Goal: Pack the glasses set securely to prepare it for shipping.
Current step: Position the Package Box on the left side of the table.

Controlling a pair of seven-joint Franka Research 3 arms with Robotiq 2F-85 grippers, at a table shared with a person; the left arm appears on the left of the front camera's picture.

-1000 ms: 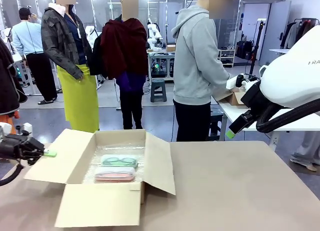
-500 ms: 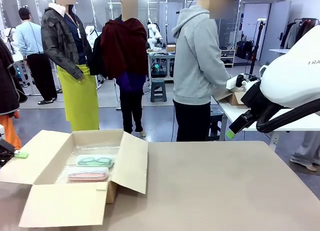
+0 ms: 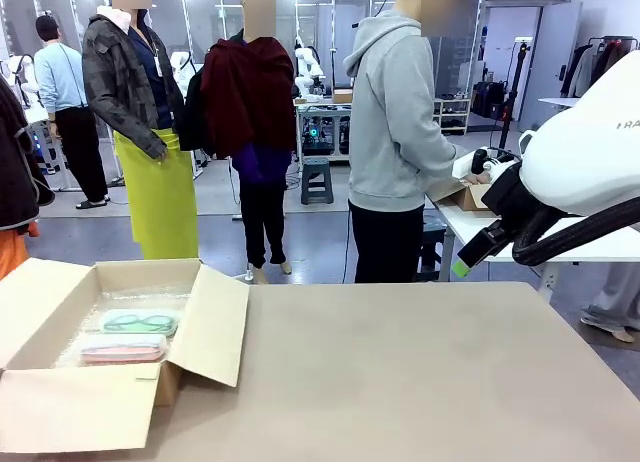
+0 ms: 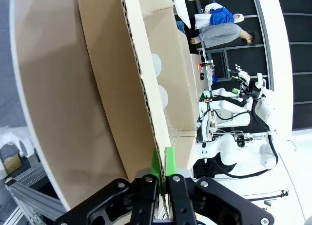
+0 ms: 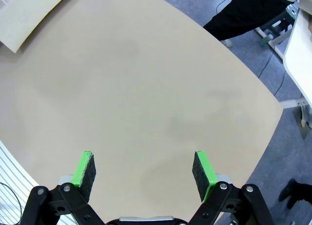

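Observation:
An open cardboard box (image 3: 216, 327) sits at the table's left end. The glasses set lies inside on bubble wrap (image 3: 150, 299): a mint-green case (image 3: 140, 322) showing spectacles, and a pinkish case (image 3: 122, 349) in front of it. In the left wrist view my left gripper (image 4: 163, 162) is shut on the edge of a box flap (image 4: 122, 84), which runs between its green pads. My right gripper (image 3: 463, 265) hangs high at the right, far from the box. Seen from its own wrist, the right gripper (image 5: 145, 167) is open over bare table, with nothing between its fingers.
The tan table (image 3: 430, 382) stretches right of the box. A corner of a box flap (image 5: 19, 15) shows in the right wrist view. A person in a grey hoodie (image 3: 395, 132) stands beyond the far edge, turned toward another table.
The box with both cases has slid left across the table, drawn by the flap my left gripper holds. That gripper has left the front view. The right arm has not moved.

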